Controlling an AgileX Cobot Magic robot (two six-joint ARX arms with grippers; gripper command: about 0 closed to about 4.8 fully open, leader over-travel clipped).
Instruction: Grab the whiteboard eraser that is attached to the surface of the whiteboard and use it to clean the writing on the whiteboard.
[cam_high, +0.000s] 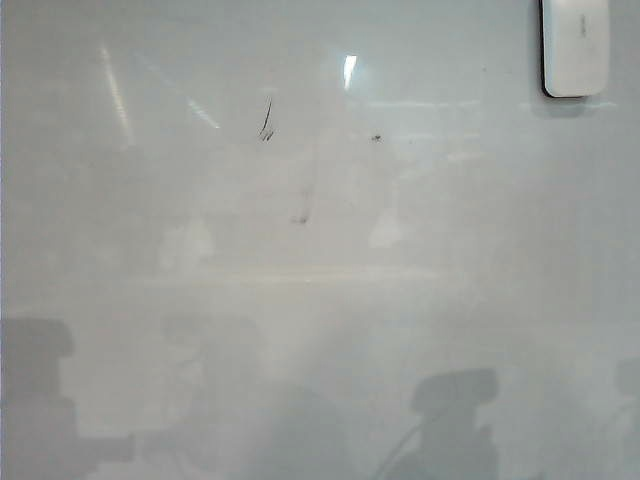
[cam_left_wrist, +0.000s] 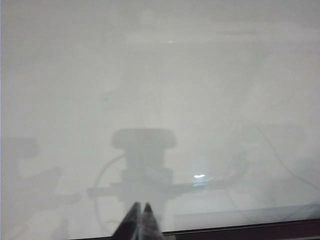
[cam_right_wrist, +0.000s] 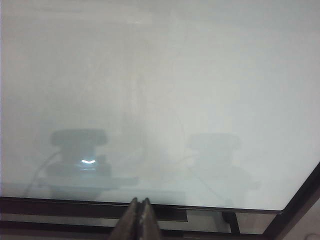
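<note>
Whiteboard eraser (cam_high: 575, 45), a small white rounded plastic block, sits at two o'clock on the large glossy white-grey whiteboard (cam_high: 320, 300). Short black scuff marks (cam_high: 266, 122) lie near eleven o'clock of centre. My left hand (cam_left_wrist: 140, 210) and right hand (cam_right_wrist: 139, 205) are both clenched on nothing, each poised at the board's dark-framed near edge.

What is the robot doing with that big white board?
Nothing is being handled just now. The whiteboard eraser is stuck on the whiteboard in its far right corner. No red writing shows, only black scuff marks. The left claw and right claw are both shut, empty, near the board's edge.
</note>
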